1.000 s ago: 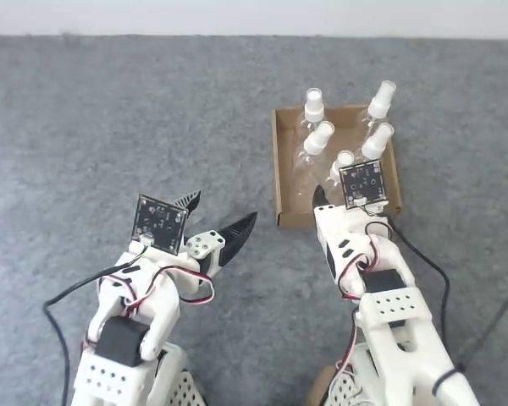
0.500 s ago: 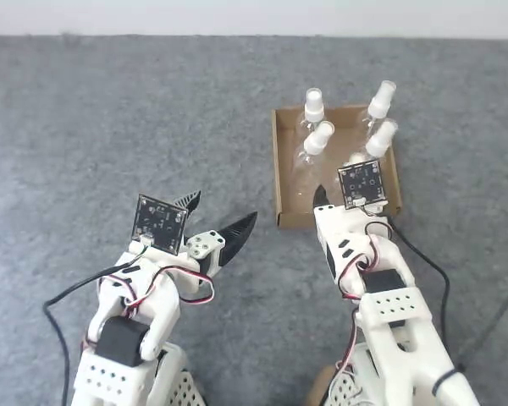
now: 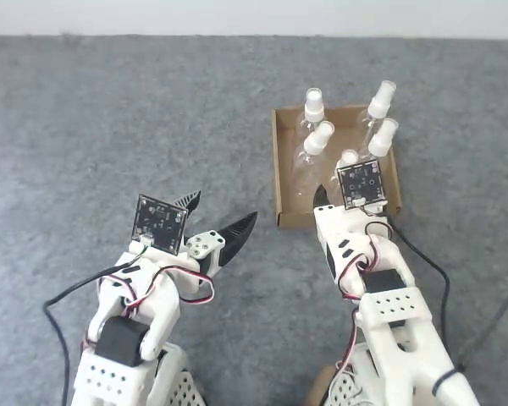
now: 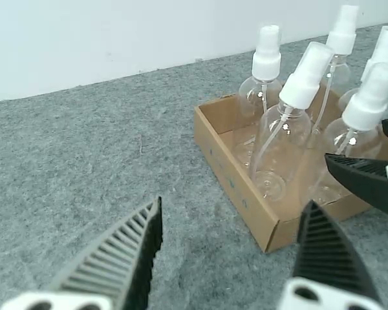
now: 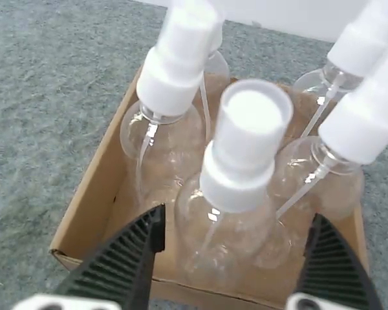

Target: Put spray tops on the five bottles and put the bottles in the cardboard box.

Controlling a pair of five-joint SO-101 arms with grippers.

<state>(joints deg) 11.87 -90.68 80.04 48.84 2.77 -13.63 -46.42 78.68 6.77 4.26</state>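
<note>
A: In the high view, where are the bottles?

B: All five bottles [image 3: 320, 137] stand upright in the box [image 3: 277, 161], each with a white top. The box lies straight ahead of the right arm, and the right gripper [image 3: 347, 193] hangs over its near end. The left gripper [image 3: 220, 213] hangs well apart over the carpet [image 3: 110, 110], jaws spread wide and holding nothing.

A: And the left wrist view?

B: The left gripper [image 4: 233, 210] is wide open over bare carpet, and the box [image 4: 233, 174] is ahead and off to one side. One black finger [image 4: 362, 181] of the right gripper shows beside the nearest bottles.

A: What about the right wrist view?

B: The right gripper [image 5: 236, 229] is spread wide, one jaw on either side of the near bottle [image 5: 246, 148], with a gap on both sides. It grips nothing. That bottle's long axis runs up between the jaws, and its base is inside the box wall [image 5: 97, 194].

A: So what does the next move turn on?

B: The task looks almost done. The right arm is the nearer one, and its way out is probably up and back toward its base. The other tops crowd close ahead and beside it, so any sideways swing could knock one over. The carpet behind the box's near wall gives it open room.
</note>
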